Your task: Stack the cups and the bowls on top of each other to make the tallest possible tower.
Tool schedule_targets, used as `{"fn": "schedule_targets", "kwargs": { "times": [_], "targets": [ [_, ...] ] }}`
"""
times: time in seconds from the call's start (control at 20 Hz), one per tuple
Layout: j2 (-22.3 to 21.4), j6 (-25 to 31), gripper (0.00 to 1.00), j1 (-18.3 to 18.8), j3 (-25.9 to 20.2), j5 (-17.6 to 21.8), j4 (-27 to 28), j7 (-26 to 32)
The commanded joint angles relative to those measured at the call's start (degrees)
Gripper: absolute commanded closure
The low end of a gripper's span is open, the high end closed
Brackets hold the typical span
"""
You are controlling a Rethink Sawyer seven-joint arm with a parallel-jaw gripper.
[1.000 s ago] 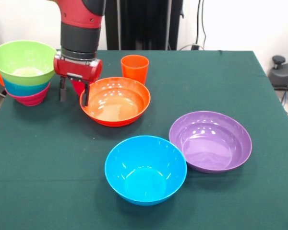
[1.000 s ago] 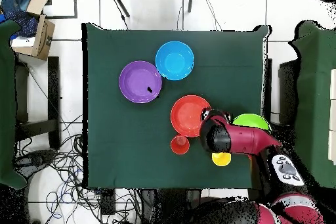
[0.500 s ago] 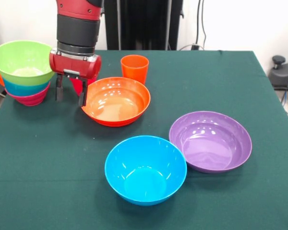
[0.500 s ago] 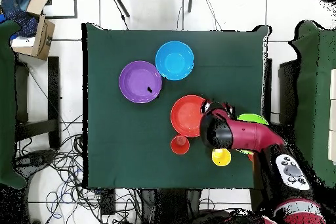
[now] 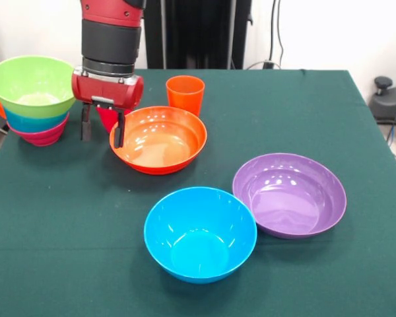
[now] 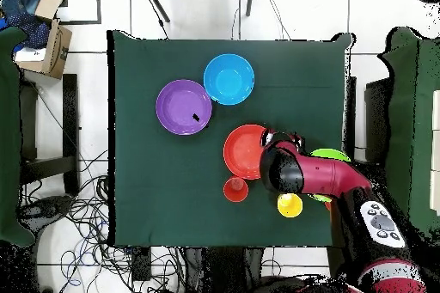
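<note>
We log the large orange bowl upright on the tabletop, just in front of the orange cup. Its rim on the tower side sits directly beside the end effector. The end effector hangs fingers down with its jaws spread and nothing between them. One finger stands at the bowl's rim, the other outside it toward the tower; from the front view we cannot tell whether the inner finger touches the rim.

The tower so far stands at the tabletop's edge: the lime green bowl on top, a blue one and a magenta one nested beneath, with an orange rim peeking out behind. In the overhead view the arm covers most of it, and the yellow cup shows beside the arm.

The relation that matters, in our judgement: the orange bowl lies immediately to the side of the end effector away from the tower, so a rim pinch wants only a small sideways shift and a descent.

The blue bowl and purple bowl touch or nearly touch, well apart from the end effector.
</note>
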State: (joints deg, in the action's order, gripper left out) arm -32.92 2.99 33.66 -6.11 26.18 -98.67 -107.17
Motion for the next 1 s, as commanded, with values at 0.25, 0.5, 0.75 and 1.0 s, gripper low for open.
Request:
{"fn": "schedule_targets", "kwargs": {
  "times": [0.25,0.5,0.75,1.0],
  "targets": [
    [2.14,4.93,0.0,3.95,-11.56,0.68,-6.57,-1.58],
    [2.92,5.66,0.0,4.46,-11.77,1.47,-6.68,-0.61],
    [4.3,5.65,0.0,4.9,-11.72,2.54,-6.12,0.36],
    [5.64,4.8,0.0,4.86,-11.13,3.63,-5.58,0.81]
  ]
}}
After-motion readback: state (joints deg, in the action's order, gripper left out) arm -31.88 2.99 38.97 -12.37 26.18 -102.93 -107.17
